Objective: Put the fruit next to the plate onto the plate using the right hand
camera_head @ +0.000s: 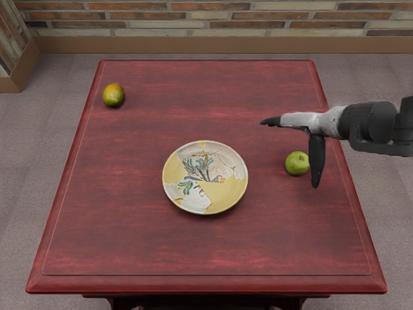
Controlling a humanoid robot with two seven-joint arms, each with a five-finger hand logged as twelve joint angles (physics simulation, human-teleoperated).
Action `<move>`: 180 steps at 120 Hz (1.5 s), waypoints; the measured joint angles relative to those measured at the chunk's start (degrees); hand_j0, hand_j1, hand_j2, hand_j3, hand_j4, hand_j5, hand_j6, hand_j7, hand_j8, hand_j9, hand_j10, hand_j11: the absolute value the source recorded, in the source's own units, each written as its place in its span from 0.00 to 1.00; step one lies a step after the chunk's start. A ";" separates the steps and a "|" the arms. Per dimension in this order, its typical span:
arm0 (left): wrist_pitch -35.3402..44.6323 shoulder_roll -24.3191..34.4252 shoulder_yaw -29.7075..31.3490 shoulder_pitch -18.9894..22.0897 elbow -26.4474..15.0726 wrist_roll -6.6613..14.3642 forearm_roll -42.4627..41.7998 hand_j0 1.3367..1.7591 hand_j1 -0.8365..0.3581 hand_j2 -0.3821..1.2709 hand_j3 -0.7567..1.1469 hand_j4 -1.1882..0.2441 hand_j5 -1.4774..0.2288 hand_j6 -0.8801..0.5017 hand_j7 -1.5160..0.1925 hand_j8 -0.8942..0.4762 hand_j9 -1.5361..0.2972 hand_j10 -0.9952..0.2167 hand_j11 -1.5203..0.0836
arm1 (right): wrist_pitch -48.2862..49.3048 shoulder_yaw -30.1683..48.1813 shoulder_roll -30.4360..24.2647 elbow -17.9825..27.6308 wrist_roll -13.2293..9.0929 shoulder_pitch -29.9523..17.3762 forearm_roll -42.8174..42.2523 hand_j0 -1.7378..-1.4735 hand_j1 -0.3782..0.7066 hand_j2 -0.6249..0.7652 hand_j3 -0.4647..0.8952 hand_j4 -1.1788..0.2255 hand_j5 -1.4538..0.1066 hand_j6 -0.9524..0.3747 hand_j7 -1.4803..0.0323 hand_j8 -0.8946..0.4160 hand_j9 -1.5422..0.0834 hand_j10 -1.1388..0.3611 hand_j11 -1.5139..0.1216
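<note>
Head view, green fruit [297,163] on table [129,194] beside plate [171,170], not on it, right hand [303,124] spread open just beside fruit

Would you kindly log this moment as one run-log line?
right hand open, not grasping | green fruit on table right of patterned plate | nothing on patterned plate | left hand out of view

The table [129,245] under the plate [233,194] looks like red-stained wood, smooth with a faint satin sheen; the plate looks like painted ceramic, smooth, with little shine; the green fruit [297,163] just right of the plate has smooth matt skin; the right hand [303,123] beyond it shows a pale metal-like shell and dark matt fingers [315,165]; the wall [206,19] far behind the plate is rough brick.
</note>
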 joint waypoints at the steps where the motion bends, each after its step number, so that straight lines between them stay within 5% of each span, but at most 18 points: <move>1: 0.00 0.00 0.00 0.00 0.00 0.00 0.00 0.76 0.98 0.23 0.40 0.82 0.86 0.63 0.88 0.65 0.83 0.81 0.94 | -0.01 0.01 0.01 0.15 0.00 -0.14 -0.04 0.30 0.03 0.45 0.34 0.84 0.93 0.71 0.98 0.68 0.95 0.76 0.93; 37: 0.02 0.00 0.00 0.00 0.00 0.00 0.00 0.76 0.98 0.23 0.40 0.82 0.86 0.63 0.88 0.65 0.83 0.81 0.94 | -2.66 0.04 -1.44 3.03 0.00 -3.18 -4.40 0.30 0.03 0.45 0.34 0.84 0.93 0.71 0.98 0.68 0.95 0.76 0.93; 180: 0.02 0.00 0.00 0.00 0.00 0.00 0.00 0.76 0.98 0.23 0.40 0.82 0.86 0.63 0.88 0.65 0.83 0.81 0.94 | -12.83 -3.29 3.53 -2.48 0.00 -8.03 -16.92 0.30 0.29 0.42 0.34 0.67 0.73 0.53 0.77 0.50 0.76 0.60 0.74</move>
